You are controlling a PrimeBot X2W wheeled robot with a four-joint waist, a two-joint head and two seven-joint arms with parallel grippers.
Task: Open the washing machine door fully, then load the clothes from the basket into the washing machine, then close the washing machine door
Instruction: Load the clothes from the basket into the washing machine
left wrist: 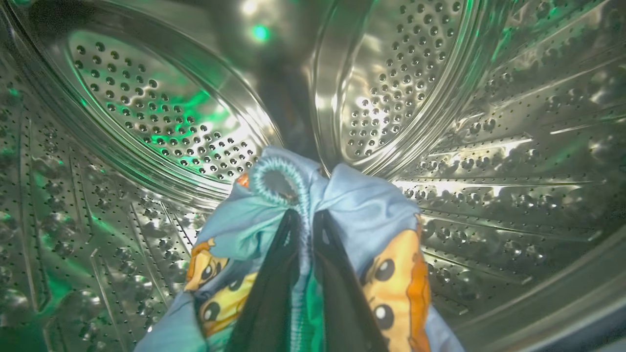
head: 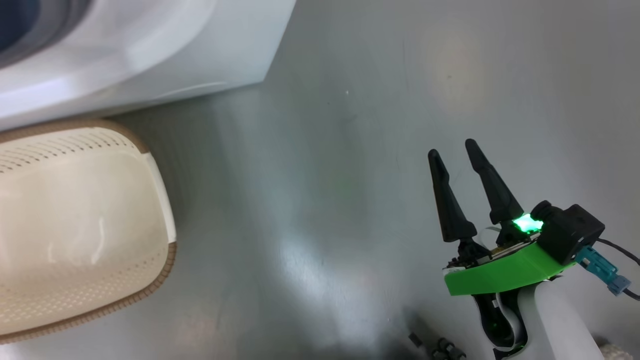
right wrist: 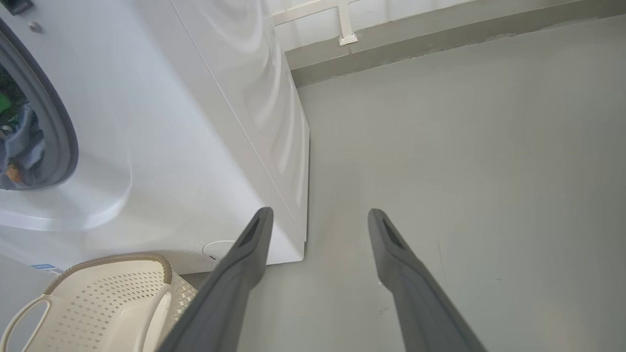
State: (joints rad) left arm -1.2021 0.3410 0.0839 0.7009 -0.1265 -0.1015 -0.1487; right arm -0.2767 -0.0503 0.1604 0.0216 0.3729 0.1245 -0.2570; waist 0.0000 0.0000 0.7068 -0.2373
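The clothes (left wrist: 364, 205) are inside the steel drum (left wrist: 161, 112): a bunch of light blue fabric printed with orange bears, with the perforated back wall behind it. The left pincer (left wrist: 307, 219) is clamped tight on them. Its two dark fingers (left wrist: 274, 274) are pressed close, a stitched blue hem is squeezed between them, and cloth spills to either side of the tips.

From outside, the white washing machine (right wrist: 171, 146) shows a scrap of blue through its round opening, ringed by the grey gasket (right wrist: 66, 142). The basket (head: 90, 150) sits on the floor (head: 325, 200) right up against the machine's front.

Off to the right, well apart from the clothes, the right pincer (head: 452, 148) hovers above the grey floor with its fingers spread wide, gripping nothing.
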